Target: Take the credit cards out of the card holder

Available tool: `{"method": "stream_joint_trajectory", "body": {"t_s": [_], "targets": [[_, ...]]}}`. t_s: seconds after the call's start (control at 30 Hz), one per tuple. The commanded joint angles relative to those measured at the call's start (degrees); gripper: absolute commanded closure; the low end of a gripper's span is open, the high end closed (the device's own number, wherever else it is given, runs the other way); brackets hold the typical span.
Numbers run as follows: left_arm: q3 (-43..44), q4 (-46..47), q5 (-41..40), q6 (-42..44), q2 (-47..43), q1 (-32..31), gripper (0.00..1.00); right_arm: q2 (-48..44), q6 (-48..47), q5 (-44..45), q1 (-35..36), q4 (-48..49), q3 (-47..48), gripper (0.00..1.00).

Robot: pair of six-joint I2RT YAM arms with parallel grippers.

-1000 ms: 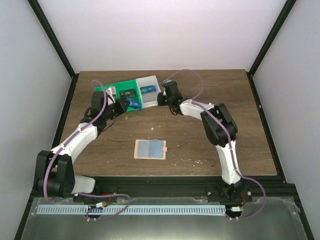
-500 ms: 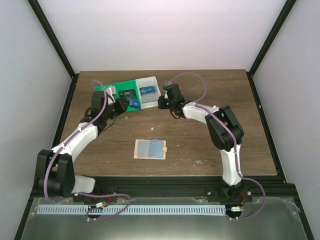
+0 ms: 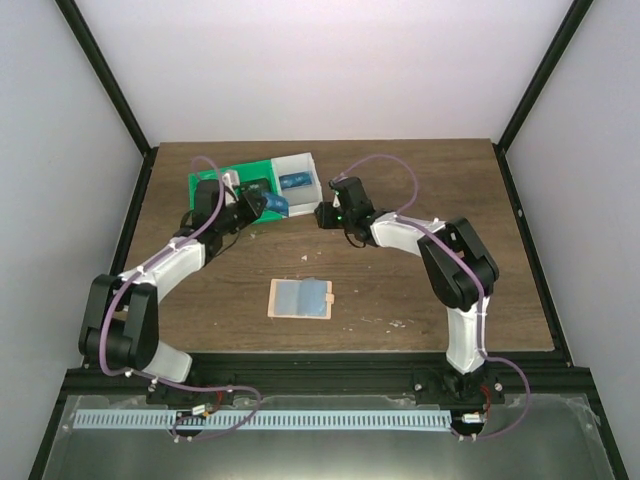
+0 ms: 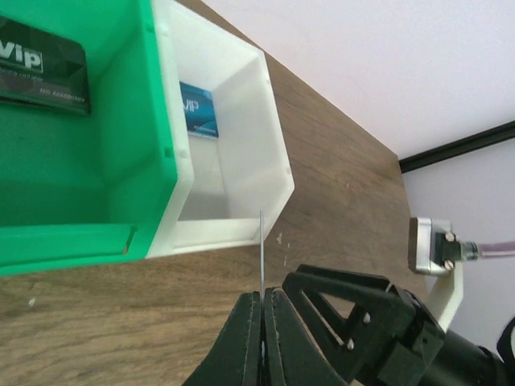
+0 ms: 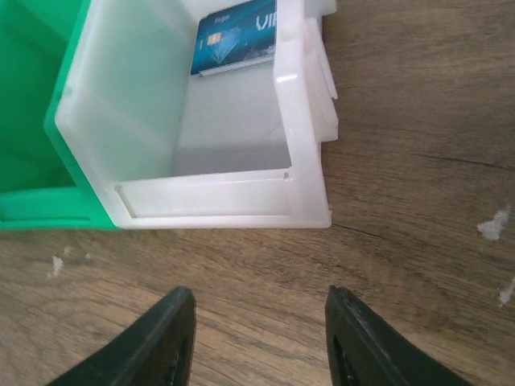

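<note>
3 cards, 2 trays, 1 holder, trays at table's (image 3: 420,290) 11 o'clock. Dark card (image 4: 40,68) reading "VIP" lies in green tray (image 4: 72,241). Third card (image 3: 273,204), blue from above, is clamped edge-on in L gripper (image 4: 263,301). Blue card (image 4: 198,110), also "VIP", lies in white tray (image 4: 273,153). R gripper (image 5: 259,322), jaws apart, sits at white tray's 5 o'clock; card holder (image 3: 300,298) lies flat at trays' 6 o'clock.

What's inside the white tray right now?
One blue card lies flat on the floor of the white tray; the rest of its floor shows bare. Anything underneath that card is hidden. The left gripper holds a second card outside the tray.
</note>
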Motion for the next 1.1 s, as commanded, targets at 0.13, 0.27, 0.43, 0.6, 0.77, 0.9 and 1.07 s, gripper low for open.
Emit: {"method": "stream_joint_trajectory", "body": {"t_s": [0.13, 0.27, 0.43, 0.6, 0.77, 0.9, 1.07], "targets": [[6.50, 6.95, -11.17, -1.66, 5.53, -2.48, 1.00, -9.51, -2.54, 0.36, -0.36, -1.08, -2.94, 0.22], [9.40, 8.89, -16.00, -5.52, 10.13, -3.71, 1.00, -16.48, -3.26, 0.07, -0.43, -1.14, -9.06, 0.00], [16.21, 7.93, -17.44, -7.04, 17.58, -5.17, 1.00, -26.56, -3.74, -0.90, -0.43, -1.92, -15.33, 0.00], [21.39, 6.27, -21.38, -8.90, 23.48, -6.89, 1.00, -34.57, -3.99, -2.54, -0.47, -2.66, -18.63, 0.00], [26.36, 4.03, -24.89, -10.74, 29.18, -7.95, 1.00, -40.49, -5.01, -2.12, -0.47, -3.61, -19.55, 0.00], [28.26, 3.14, -27.36, -11.31, 31.81, -8.31, 1.00, -44.53, -5.87, -1.50, -0.52, -4.36, -19.74, 0.00], [32.93, 0.97, -28.59, -10.67, 35.45, -8.69, 1.00, -47.98, -6.33, -0.69, -0.61, -4.15, -20.44, 0.00]]}}
